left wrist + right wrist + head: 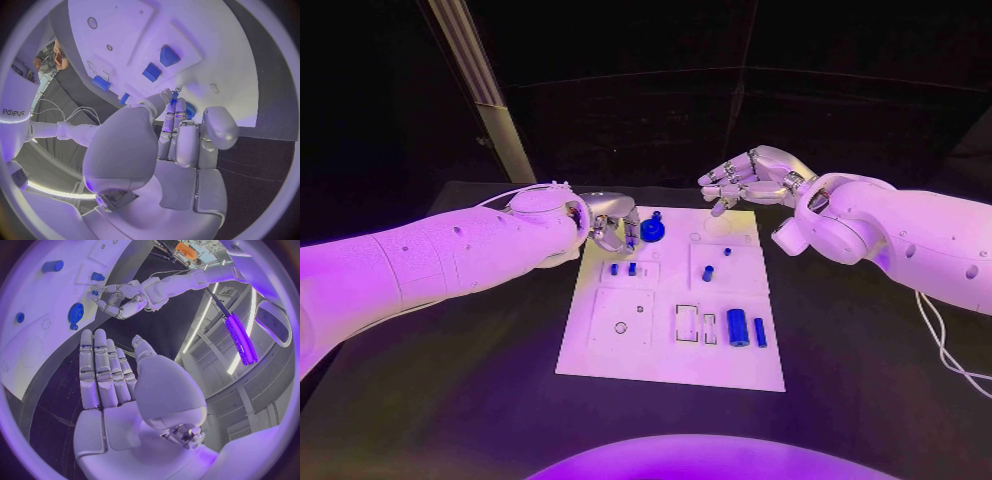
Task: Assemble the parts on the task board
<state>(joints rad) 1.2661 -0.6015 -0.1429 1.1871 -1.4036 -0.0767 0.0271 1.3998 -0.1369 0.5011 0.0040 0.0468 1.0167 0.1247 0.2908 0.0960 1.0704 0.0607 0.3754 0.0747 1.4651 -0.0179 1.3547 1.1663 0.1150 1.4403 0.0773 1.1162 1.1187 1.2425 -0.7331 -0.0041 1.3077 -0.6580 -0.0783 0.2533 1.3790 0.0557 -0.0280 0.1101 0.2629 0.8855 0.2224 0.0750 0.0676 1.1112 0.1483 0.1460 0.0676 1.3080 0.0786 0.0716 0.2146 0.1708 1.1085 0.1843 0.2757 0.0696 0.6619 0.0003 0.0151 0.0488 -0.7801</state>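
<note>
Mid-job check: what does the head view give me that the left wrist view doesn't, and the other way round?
Head view: the right robot hand, fingers spread and holding nothing, hovers past the far edge of the task board. The board's whole layout is laid out, including the thin blue rod near its right edge.

Left wrist view: a close look at the left robot hand, its fingertips at a small blue piece beside the blue gear; whether they grip it is unclear.

Both: the left robot hand, the gear, the board and the two small blue pieces.
</note>
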